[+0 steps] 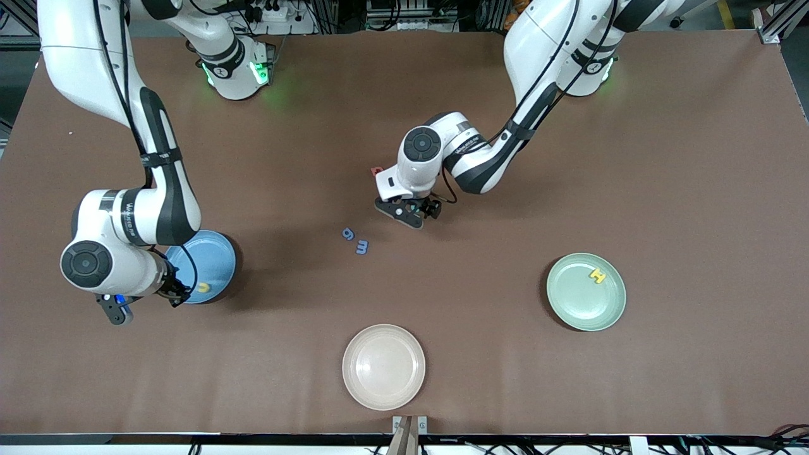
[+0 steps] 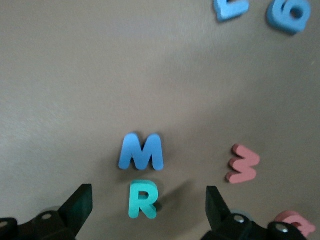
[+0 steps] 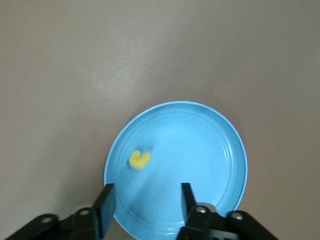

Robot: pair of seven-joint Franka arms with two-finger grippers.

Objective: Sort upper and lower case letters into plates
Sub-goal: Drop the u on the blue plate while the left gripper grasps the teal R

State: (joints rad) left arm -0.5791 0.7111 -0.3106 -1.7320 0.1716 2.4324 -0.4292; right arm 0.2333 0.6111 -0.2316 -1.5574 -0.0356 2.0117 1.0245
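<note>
My left gripper [image 1: 425,210] hangs open low over a cluster of letters at the table's middle. Its fingers [image 2: 80,204] straddle a teal R [image 2: 144,199] without touching it. Beside the R lie a blue M [image 2: 142,151], a pink letter [image 2: 243,163], another pink one [image 2: 295,220] and two blue letters [image 1: 348,234] [image 1: 361,246]. My right gripper [image 3: 146,205] is open over the light blue plate [image 3: 200,145] [image 1: 212,259], with nothing between its fingers. A yellow letter [image 3: 139,159] [image 1: 203,287] lies in that plate. The mint green plate [image 1: 584,300] holds a yellow H [image 1: 597,275].
A cream-beige plate [image 1: 383,366] sits near the table's front edge, closer to the front camera than the letter cluster. A red letter [image 1: 377,170] peeks out beside the left arm's wrist. The brown tabletop [image 1: 663,189] lies bare toward the left arm's end.
</note>
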